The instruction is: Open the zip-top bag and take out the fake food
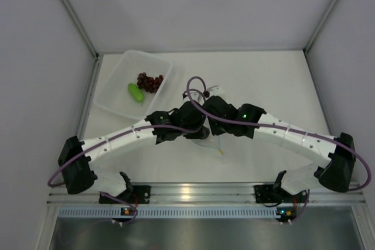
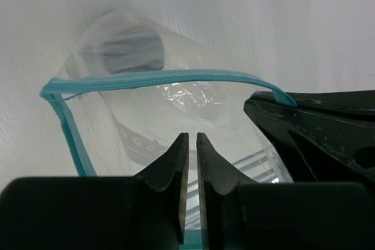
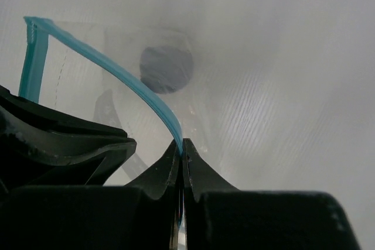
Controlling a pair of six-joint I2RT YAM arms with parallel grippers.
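We judge that the opening step is almost done: the mouth of the zip-top bag (image 2: 176, 109) gapes, and its blue zip strip (image 2: 164, 78) is bowed apart. The left pincer (image 2: 191, 141) is empty at the open mouth, the right pincer (image 3: 182, 147) clenched on the far strip. Both arms reach inward and meet low over the middle of the worktop (image 1: 263, 80). The grape bunch (image 1: 150, 81) and the green piece (image 1: 136, 92) lie in the tub (image 1: 114, 105). The dark lump (image 3: 166, 69) is inside the bag. The next move, we think, calls for tipping the bag, or using the free pincer to take the lump out.
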